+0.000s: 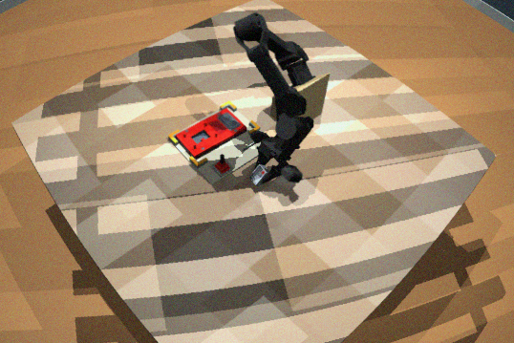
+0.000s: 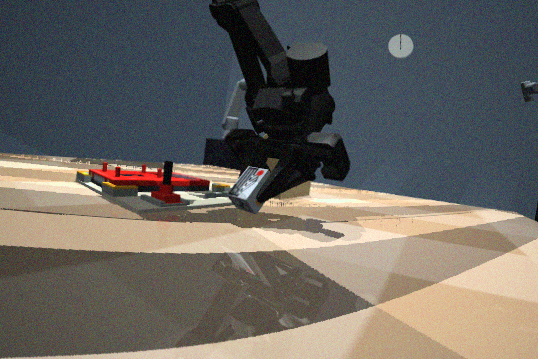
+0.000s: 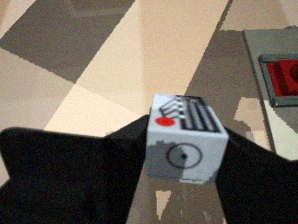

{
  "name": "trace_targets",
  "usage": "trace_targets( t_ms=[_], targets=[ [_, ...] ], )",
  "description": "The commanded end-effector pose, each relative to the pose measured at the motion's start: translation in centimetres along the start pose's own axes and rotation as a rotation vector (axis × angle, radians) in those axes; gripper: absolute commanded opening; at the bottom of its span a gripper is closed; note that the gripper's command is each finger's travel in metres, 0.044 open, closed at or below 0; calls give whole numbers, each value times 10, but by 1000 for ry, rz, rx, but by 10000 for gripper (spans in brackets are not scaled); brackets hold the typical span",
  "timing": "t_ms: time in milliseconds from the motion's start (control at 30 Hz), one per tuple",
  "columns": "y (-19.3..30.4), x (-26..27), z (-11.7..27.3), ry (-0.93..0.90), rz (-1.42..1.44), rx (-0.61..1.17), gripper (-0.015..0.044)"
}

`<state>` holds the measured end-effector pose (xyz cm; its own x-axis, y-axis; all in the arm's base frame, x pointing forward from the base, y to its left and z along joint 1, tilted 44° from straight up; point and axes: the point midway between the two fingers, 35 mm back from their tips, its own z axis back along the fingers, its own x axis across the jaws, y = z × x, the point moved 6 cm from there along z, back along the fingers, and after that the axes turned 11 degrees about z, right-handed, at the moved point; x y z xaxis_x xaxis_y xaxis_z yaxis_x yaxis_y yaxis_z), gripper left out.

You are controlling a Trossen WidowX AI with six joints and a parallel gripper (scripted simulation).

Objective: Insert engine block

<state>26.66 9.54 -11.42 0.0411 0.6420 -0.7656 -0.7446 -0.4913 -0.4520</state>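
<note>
The engine block (image 1: 259, 175) (image 2: 246, 189) (image 3: 187, 145) is a grey-white box with a red dot and dark stripes on one face and a ring mark on another. My gripper (image 1: 265, 173) (image 2: 257, 189) (image 3: 178, 124) is shut on it, with a black finger on either side. The block is tilted and hangs low over the table, beside the base plate. The red car body (image 1: 215, 134) (image 2: 137, 182) lies flat to its left in the top and exterior views. Its opening (image 1: 201, 137) shows from above; the rib and the block's slot cannot be made out.
The car body sits between yellow-topped corner stops (image 1: 198, 161) (image 2: 120, 187) on a grey base plate (image 1: 213, 176) (image 2: 137, 204) (image 3: 256, 42). A red piece with an upright black handle (image 1: 222, 164) (image 2: 167, 195) stands between body and gripper. A tan block (image 1: 317, 100) stands behind the arm.
</note>
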Motion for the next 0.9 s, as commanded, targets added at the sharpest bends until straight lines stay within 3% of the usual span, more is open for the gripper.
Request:
trace_targets(
  t_ms=[0,300,867],
  targets=[
    [7,1,-6,-1,6,1,0],
    [12,2,-14,-1,6,1,0],
    [11,2,-12,2,-1,-11,440]
  ],
)
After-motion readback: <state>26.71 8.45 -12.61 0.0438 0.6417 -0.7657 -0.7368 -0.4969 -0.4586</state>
